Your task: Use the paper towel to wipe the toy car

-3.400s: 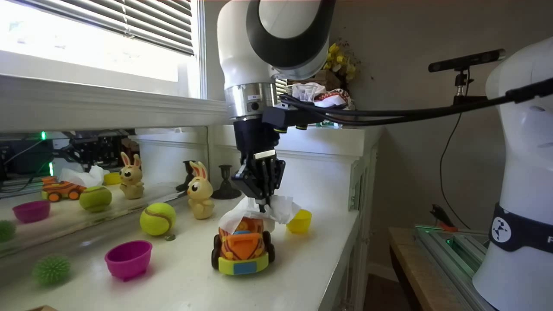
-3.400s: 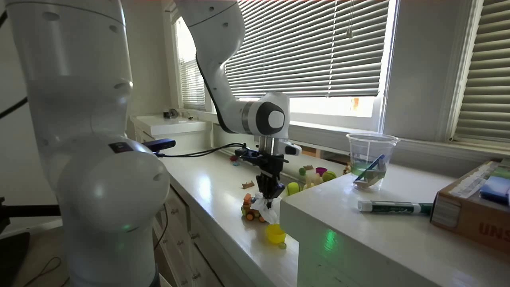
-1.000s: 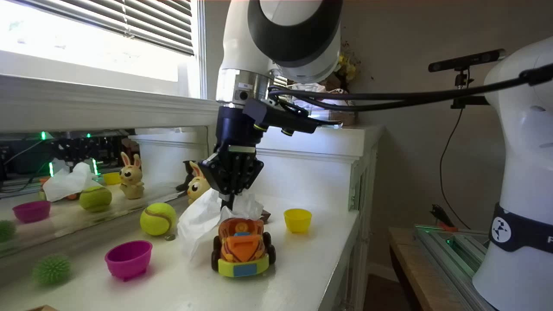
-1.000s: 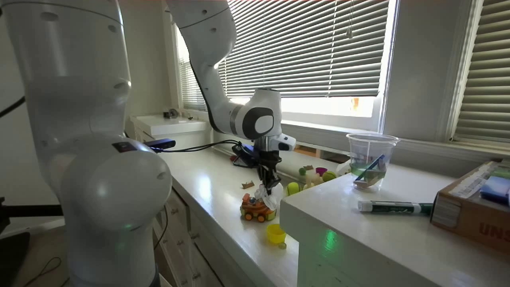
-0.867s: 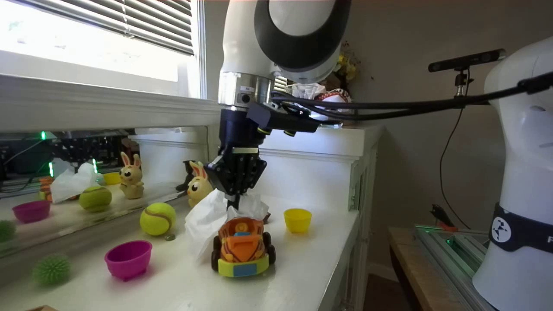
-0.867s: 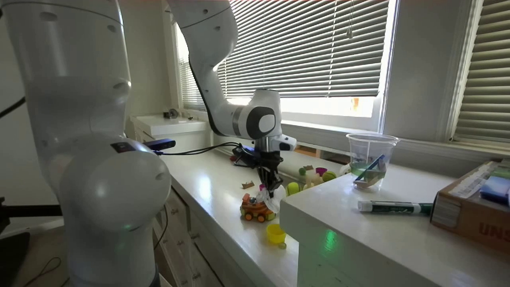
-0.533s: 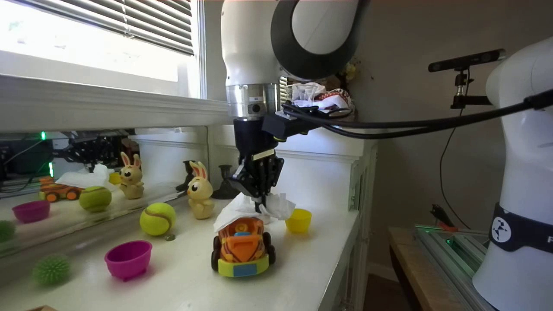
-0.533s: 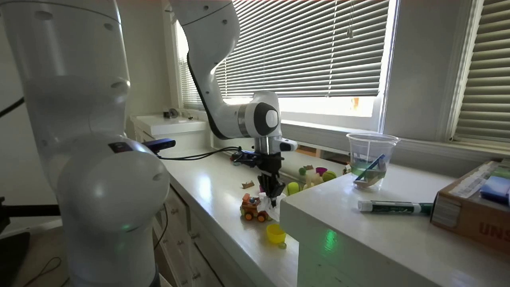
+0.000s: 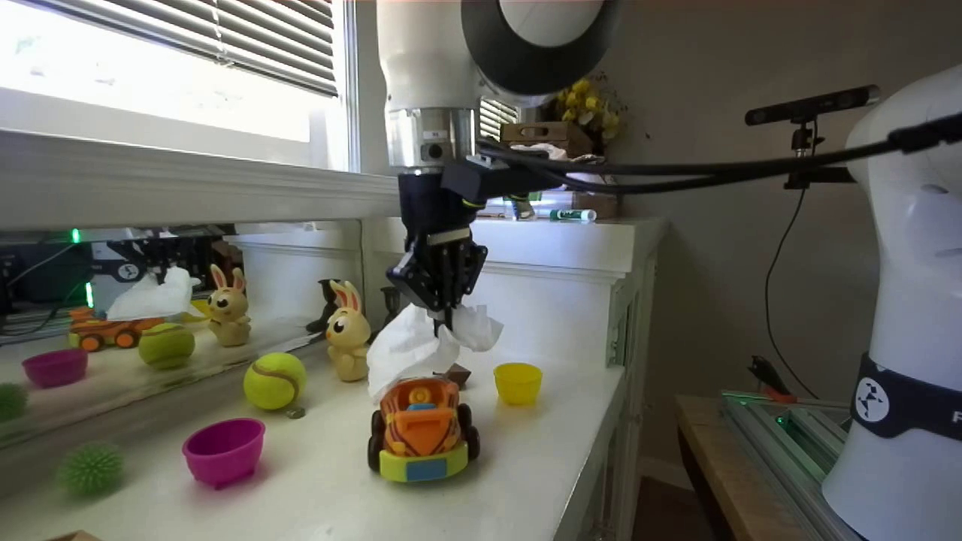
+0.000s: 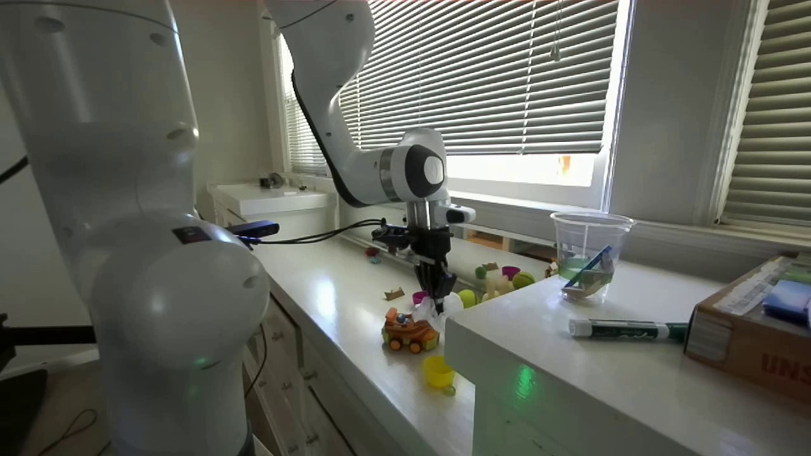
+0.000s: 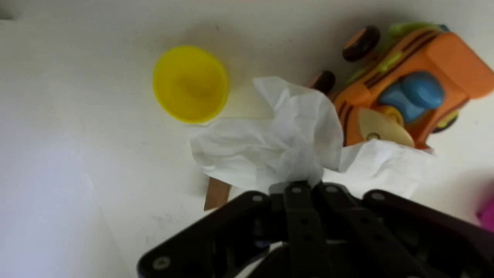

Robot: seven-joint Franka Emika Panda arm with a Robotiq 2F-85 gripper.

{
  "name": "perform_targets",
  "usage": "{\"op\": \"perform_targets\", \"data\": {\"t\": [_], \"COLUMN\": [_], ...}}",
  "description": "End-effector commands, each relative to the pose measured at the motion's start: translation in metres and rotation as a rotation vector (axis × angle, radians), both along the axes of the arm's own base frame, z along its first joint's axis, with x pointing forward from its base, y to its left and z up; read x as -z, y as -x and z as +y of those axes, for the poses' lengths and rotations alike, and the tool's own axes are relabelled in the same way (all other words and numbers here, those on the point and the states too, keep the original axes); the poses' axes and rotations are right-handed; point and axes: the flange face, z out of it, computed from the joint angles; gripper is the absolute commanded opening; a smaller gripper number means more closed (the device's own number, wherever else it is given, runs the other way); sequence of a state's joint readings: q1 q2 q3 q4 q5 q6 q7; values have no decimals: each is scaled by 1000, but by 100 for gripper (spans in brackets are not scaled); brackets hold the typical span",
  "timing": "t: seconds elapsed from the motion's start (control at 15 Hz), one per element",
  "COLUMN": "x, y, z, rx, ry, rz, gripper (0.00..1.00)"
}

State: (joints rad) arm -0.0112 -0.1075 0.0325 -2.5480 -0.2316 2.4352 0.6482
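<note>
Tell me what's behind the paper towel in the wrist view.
A brown object and toy car stick out past the paper towel; their covered parts, and anything else there, can't be seen.

In an exterior view, on the white countertop point(image 9: 301, 496), a tennis ball point(image 9: 275, 382) sits between a magenta bowl point(image 9: 224, 454) and a cream rabbit figurine point(image 9: 348, 342). A spiky green ball point(image 9: 90, 469) lies left of the bowl; a yellow cup point(image 9: 518, 385) stands upright, well apart from both. A mirror point(image 9: 285, 300) along the back repeats them (the cup partly hidden). In an exterior view, a clear plastic cup point(image 10: 589, 256) stands on a white ledge point(image 10: 519, 316) near a marker point(image 10: 627, 329), which lies just beside a cardboard box point(image 10: 747, 335). Slatted blinds point(image 10: 494, 82) hang partway down the window point(image 10: 532, 170).
</note>
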Motion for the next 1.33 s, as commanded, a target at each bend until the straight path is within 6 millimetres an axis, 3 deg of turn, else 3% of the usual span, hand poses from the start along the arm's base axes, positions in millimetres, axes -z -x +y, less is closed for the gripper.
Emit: {"op": "perform_targets", "data": {"t": [0.0,0.2,0.4,0.67,0.93,1.27], "x": [-61,-119,-171,-217,-233,-221], "y": [-14,-29,-45,-64,-68,-76], "z": [-7,-25,-55,-109,-163,-223], "rx": [100,228,365,554,765,980], "ry": [3,4,-1,-2,11,19], "rz": [-79,-157,-257,-369,-377,-339], "gripper": [1,1,1,1,1,1]}}
